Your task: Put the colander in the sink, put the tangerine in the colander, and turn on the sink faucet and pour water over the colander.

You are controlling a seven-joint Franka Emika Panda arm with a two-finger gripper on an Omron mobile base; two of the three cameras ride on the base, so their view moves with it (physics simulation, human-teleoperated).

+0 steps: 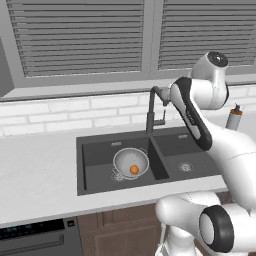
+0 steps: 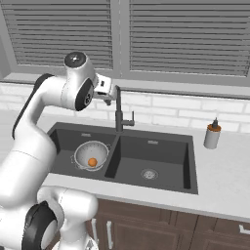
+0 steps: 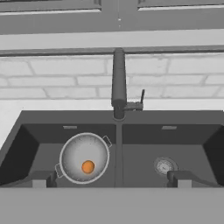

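Orange tangerine (image 3: 88, 166) sat inside the colander (image 3: 84, 158), which stood in the left basin of the sink (image 3: 188, 127). Gripper (image 3: 112, 178) hung up near the faucet (image 3: 118, 83), fingers spread wide and holding nothing. What was left looked like the small side lever (image 3: 141, 97): thin, stiff, probably slick, best pushed or pinched near its tip, though its exact shape was hard to make out.

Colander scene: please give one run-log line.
colander: left basin | tangerine: inside colander | sink faucet: no water visible | gripper: open, empty
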